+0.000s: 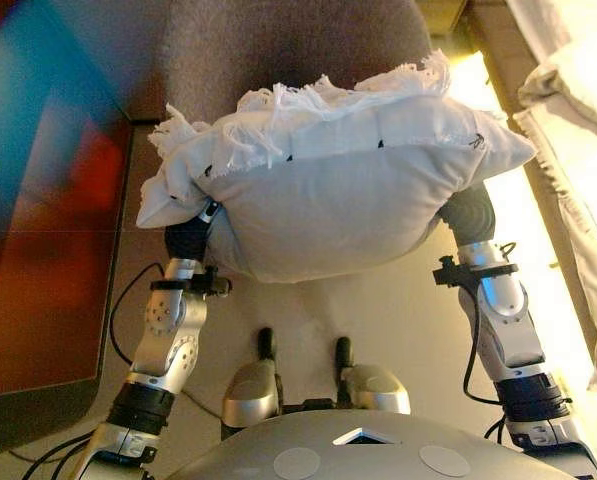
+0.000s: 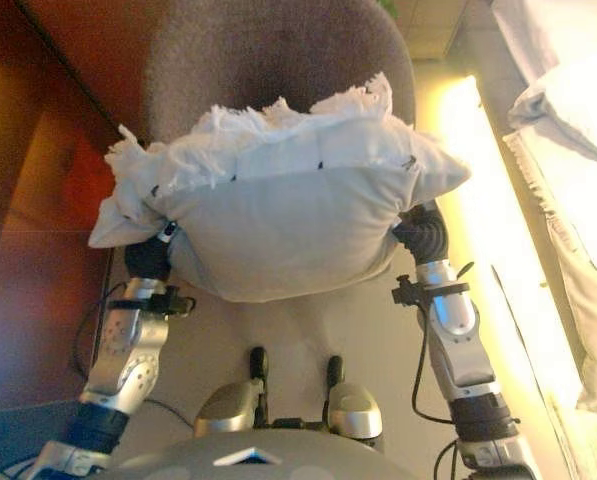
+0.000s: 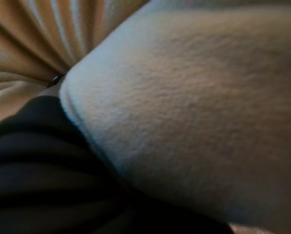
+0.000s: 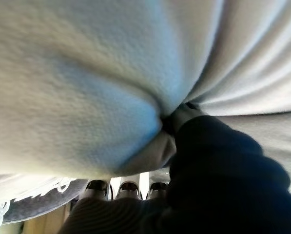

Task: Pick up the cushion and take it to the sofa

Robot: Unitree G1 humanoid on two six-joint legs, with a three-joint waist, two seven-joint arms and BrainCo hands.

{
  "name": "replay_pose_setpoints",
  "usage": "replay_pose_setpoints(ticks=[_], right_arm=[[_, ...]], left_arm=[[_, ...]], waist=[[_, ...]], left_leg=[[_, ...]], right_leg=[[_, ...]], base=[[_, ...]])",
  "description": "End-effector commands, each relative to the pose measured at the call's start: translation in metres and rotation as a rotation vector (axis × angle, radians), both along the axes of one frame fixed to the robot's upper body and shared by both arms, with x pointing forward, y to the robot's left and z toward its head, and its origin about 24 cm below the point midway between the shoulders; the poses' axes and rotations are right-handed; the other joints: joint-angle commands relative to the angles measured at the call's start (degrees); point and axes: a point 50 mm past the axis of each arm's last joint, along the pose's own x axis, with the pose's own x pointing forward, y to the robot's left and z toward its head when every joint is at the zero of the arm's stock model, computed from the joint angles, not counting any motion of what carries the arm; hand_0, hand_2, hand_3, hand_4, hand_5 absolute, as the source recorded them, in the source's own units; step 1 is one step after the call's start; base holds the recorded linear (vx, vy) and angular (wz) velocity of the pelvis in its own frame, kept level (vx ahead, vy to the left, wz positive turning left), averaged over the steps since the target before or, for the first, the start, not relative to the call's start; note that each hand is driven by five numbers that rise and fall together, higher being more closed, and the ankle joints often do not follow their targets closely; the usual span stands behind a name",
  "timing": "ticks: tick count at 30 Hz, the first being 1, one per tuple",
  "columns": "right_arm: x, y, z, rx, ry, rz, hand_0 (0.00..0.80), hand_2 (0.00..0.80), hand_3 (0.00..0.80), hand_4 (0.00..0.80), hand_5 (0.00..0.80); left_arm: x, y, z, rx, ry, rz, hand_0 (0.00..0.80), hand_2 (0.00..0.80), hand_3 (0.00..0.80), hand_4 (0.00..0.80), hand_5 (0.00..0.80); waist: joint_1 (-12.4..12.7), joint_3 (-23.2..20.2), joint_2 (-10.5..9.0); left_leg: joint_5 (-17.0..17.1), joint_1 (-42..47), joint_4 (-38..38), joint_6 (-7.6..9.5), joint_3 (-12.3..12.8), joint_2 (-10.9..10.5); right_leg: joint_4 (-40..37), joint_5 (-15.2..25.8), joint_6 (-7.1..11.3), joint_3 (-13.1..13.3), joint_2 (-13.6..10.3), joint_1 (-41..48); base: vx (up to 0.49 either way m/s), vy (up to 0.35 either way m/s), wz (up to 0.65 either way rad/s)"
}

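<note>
A white cushion point(image 1: 328, 190) with a frilly fringe along its far edge is held up between my two hands, in front of my chest. My left hand point(image 1: 190, 238) presses its left underside and my right hand point(image 1: 468, 215) its right underside; their dark ribbed covers and a finger of the left hand show. The cushion's cloth fills the left wrist view point(image 3: 194, 107) and the right wrist view point(image 4: 87, 87), pressed close against each hand. The cushion hangs above a grey upholstered chair seat point(image 1: 278, 50).
A dark reddish wooden tabletop point(image 1: 38, 250) runs along the left. Pale fabric furniture with a light pillow point(image 1: 578, 80) stands at the right, past a brightly lit strip of floor point(image 1: 518, 220). Beige floor lies below me.
</note>
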Motion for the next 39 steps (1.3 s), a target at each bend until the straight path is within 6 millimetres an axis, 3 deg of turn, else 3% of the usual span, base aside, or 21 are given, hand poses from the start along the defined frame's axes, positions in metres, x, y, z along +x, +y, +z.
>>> replay_pose_setpoints(ticks=[1, 2, 4, 7, 10, 13, 16, 19, 23, 25, 28, 30, 31, 34, 35, 37, 39], right_arm=[[-0.008, 0.033, 0.033, -0.001, -0.182, 0.197, 0.8, 0.8, 0.8, 0.8, 0.8], [-0.009, 0.033, 0.034, 0.001, -0.183, 0.219, 0.8, 0.8, 0.8, 0.8, 0.8], [-0.01, 0.034, 0.031, -0.011, -0.187, 0.234, 0.8, 0.8, 0.8, 0.8, 0.8], [-0.009, 0.033, 0.032, -0.005, -0.195, 0.229, 0.8, 0.8, 0.8, 0.8, 0.8], [-0.011, 0.036, 0.036, -0.018, -0.224, 0.242, 0.8, 0.8, 0.8, 0.8, 0.8], [-0.005, 0.037, 0.038, -0.034, -0.217, 0.239, 0.8, 0.8, 0.8, 0.8, 0.8], [-0.004, 0.04, 0.032, -0.027, -0.195, 0.243, 0.8, 0.8, 0.8, 0.8, 0.8], [-0.01, 0.042, 0.025, -0.025, -0.166, 0.251, 0.8, 0.8, 0.8, 0.8, 0.8], [-0.014, 0.036, 0.024, -0.027, -0.158, 0.248, 0.8, 0.8, 0.8, 0.8, 0.8], [-0.015, 0.032, 0.025, -0.021, -0.156, 0.23, 0.8, 0.8, 0.8, 0.8, 0.8], [-0.014, 0.022, 0.024, 0.023, -0.132, 0.201, 0.8, 0.8, 0.8, 0.8, 0.8], [-0.018, 0.029, 0.025, 0.043, -0.162, 0.221, 0.8, 0.8, 0.8, 0.8, 0.8], [-0.019, 0.035, 0.026, 0.04, -0.177, 0.231, 0.8, 0.8, 0.8, 0.8, 0.8], [-0.015, 0.042, 0.026, 0.046, -0.179, 0.237, 0.8, 0.8, 0.8, 0.8, 0.8], [-0.013, 0.043, 0.027, 0.048, -0.175, 0.227, 0.8, 0.8, 0.8, 0.8, 0.8], [-0.009, 0.043, 0.027, 0.046, -0.176, 0.214, 0.8, 0.8, 0.8, 0.8, 0.8], [-0.008, 0.042, 0.025, 0.046, -0.181, 0.2, 0.8, 0.8, 0.8, 0.8, 0.8]], left_arm=[[0.003, -0.034, 0.044, -0.065, -0.237, -0.188, 0.8, 0.8, 0.8, 0.8, 0.8], [0.001, -0.03, 0.044, -0.069, -0.242, -0.169, 0.8, 0.8, 0.8, 0.8, 0.8], [-0.002, -0.024, 0.043, -0.072, -0.252, -0.144, 0.8, 0.8, 0.8, 0.8, 0.8], [-0.001, -0.017, 0.041, -0.097, -0.235, -0.13, 0.8, 0.8, 0.8, 0.8, 0.8], [-0.001, -0.018, 0.043, -0.092, -0.25, -0.141, 0.8, 0.8, 0.8, 0.8, 0.8], [0.003, -0.023, 0.046, -0.106, -0.248, -0.128, 0.8, 0.8, 0.8, 0.8, 0.8], [0.003, -0.026, 0.042, -0.117, -0.238, -0.123, 0.8, 0.8, 0.8, 0.8, 0.8], [-0.003, -0.027, 0.038, -0.118, -0.236, -0.113, 0.8, 0.8, 0.8, 0.8, 0.8], [-0.007, -0.023, 0.039, -0.12, -0.251, -0.095, 0.8, 0.8, 0.8, 0.8, 0.8], [-0.006, -0.02, 0.04, -0.118, -0.245, -0.097, 0.8, 0.8, 0.8, 0.8, 0.8], [-0.002, -0.016, 0.038, -0.089, -0.229, -0.114, 0.8, 0.8, 0.8, 0.8, 0.8], [-0.006, -0.019, 0.041, -0.033, -0.264, -0.129, 0.8, 0.8, 0.8, 0.8, 0.8], [-0.006, -0.018, 0.042, -0.022, -0.269, -0.124, 0.8, 0.8, 0.8, 0.8, 0.8], [-0.001, -0.017, 0.044, -0.005, -0.263, -0.109, 0.8, 0.8, 0.8, 0.8, 0.8], [0.004, -0.014, 0.047, 0.002, -0.266, -0.113, 0.8, 0.8, 0.8, 0.8, 0.8], [0.008, -0.013, 0.051, 0.006, -0.275, -0.116, 0.8, 0.8, 0.8, 0.8, 0.8], [0.008, -0.017, 0.051, 0.011, -0.287, -0.116, 0.8, 0.8, 0.8, 0.8, 0.8]], waist=[[1.4, -4.04, -1.22], [1.6, -3.42, -2.32], [2.02, -1.8, -3.35], [2.17, -0.07, -3.21], [3.06, 0.57, -2.11], [4.61, 0.92, -0.5], [6.08, 0.38, 0.9], [7.18, -0.07, 1.15], [7.85, 0.02, 0.39], [7.32, -0.41, -0.1], [7.24, -2.26, -2.32], [8.41, -3.75, -4.05], [8.63, -4.22, -4.17], [8.08, -4.54, -3.5], [7.58, -4.55, -3.16], [7.1, -4.25, -2.16], [5.94, -3.41, -0.89]], left_leg=[[-12.91, 4.11, 8.55, 0.67, 1.48, 0.54], [-14.65, 1.91, 15.44, 0.58, 2.29, 1.26], [-14.87, -2.9, 25.9, 0.97, 2.81, 3.08], [-14.59, -5.98, 31.14, 1.96, 4.3, 3.89], [-12.13, -8.4, 26.71, 0.89, 3.41, 1.94], [-7.76, -10.22, 15.5, 0.17, 2.96, -0.56], [-1.43, -11.28, 5.02, -1.13, 1.45, -1.05], [1.16, -12.42, 0.52, -1.98, -1.0, -0.5], [0.94, -14.28, 2.83, -2.46, -4.1, 1.6], [-0.64, -14.86, 6.59, -1.77, -1.47, 2.24], [-3.36, -16.08, 12.95, 0.48, 0.47, 0.44], [-6.06, -14.59, 12.92, 2.97, 0.4, -2.3], [-6.72, -13.61, 12.5, 3.6, 0.65, -2.98], [-7.75, -10.98, 11.44, 4.41, 0.37, -3.74], [-7.57, -10.19, 11.17, 4.26, 0.07, -4.29], [-7.61, -8.24, 10.33, 3.78, -0.91, -4.88], [-8.19, -4.73, 9.05, 3.13, -1.86, -4.49]], right_leg=[[5.96, -8.02, 0.25, -0.96, 0.74, 0.73], [6.76, -8.01, -0.36, -0.66, 0.22, 0.5], [8.43, -8.06, -1.59, -0.12, 0.28, 0.33], [10.74, -9.12, -2.33, -0.22, 0.91, 0.73], [11.74, -11.3, -2.04, -0.3, 1.99, 1.93], [11.77, -14.04, -1.83, 0.59, 4.41, 5.29], [12.68, -16.71, -2.36, 1.77, 6.86, 8.24], [15.16, -20.33, -2.89, 3.08, 8.22, 10.05], [20.48, -24.68, -2.49, 2.74, 6.91, 9.93], [24.08, -26.17, -1.19, 0.66, 4.8, 9.03], [29.11, -20.74, 2.43, -1.06, 1.42, 10.31], [35.91, -12.87, 5.74, -2.91, -1.13, 9.95], [38.1, -9.44, 6.52, -3.02, -2.05, 8.56], [37.74, -7.8, 6.47, -1.68, -1.18, 4.17], [32.71, -8.73, 5.61, -1.57, 0.21, 2.21], [24.51, -10.41, 3.62, -5.36, -0.19, -0.4], [17.34, -9.92, 1.83, -6.31, -0.59, -3.5]], base=[[-0.066, -0.214, -0.08], [-0.074, -0.216, -0.12], [-0.067, -0.194, -0.19], [-0.005, -0.086, -0.27], [0.102, -0.007, 0.07], [0.316, 0.041, 0.01], [0.499, 0.061, -0.07], [0.585, 0.075, 0.17], [0.682, 0.161, -0.01], [0.676, 0.242, -0.25], [0.675, 0.206, -0.11], [0.608, 0.159, -0.19], [0.492, 0.131, -0.4], [0.417, 0.1, -0.31], [0.379, 0.053, -0.01], [0.383, 0.04, -0.05], [0.267, -0.012, -0.11]])
